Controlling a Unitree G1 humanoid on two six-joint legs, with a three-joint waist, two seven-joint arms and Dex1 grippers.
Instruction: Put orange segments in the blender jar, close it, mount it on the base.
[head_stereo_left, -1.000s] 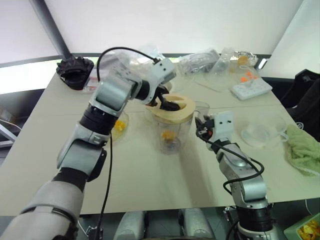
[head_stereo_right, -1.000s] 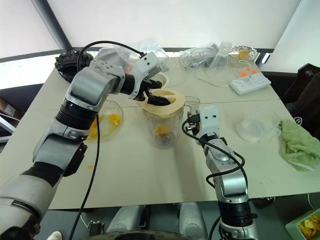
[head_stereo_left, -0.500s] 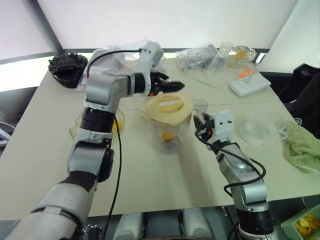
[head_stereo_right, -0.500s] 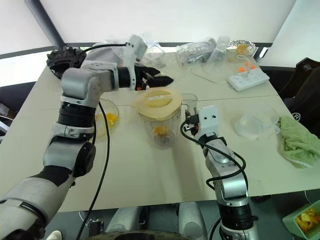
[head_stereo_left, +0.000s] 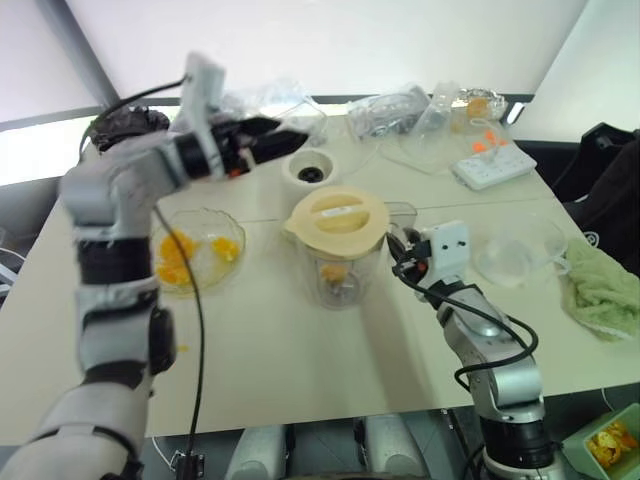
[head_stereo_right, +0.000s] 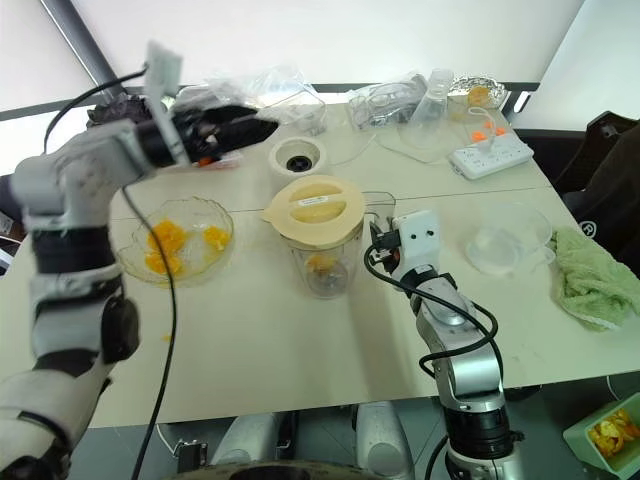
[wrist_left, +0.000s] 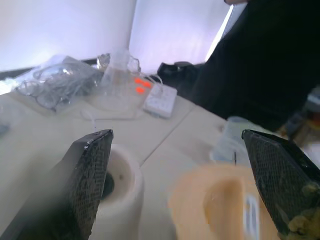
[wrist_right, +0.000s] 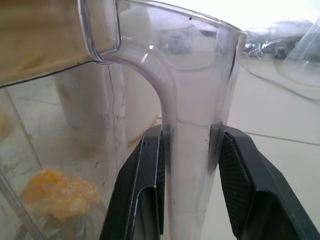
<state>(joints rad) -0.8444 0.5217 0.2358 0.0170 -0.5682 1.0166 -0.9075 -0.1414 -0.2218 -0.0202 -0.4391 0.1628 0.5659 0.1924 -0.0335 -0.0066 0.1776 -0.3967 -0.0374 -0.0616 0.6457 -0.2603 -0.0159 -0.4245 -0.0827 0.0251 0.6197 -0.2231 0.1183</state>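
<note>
We see the left gripper (head_stereo_left: 275, 140) smeared by motion blur. The lid (wrist_left: 225, 200) runs off the left wrist view's edge, and the blender jar (wrist_right: 125, 125) overruns the right wrist view's edges.

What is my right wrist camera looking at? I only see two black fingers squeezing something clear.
Observer: That is the handle of the blender jar. The right gripper is shut on it.
Operator: Does the jar have its top on?
Observer: Yes, a cream-yellow lid sits on it.
Operator: Where is the other hand?
Observer: The left gripper is up in the air, open and holding nothing, above the table's far side near the base.
Operator: Is any orange left outside the jar?
Observer: Yes, some orange segments lie in a clear glass bowl to the robot's left of the jar.
</note>
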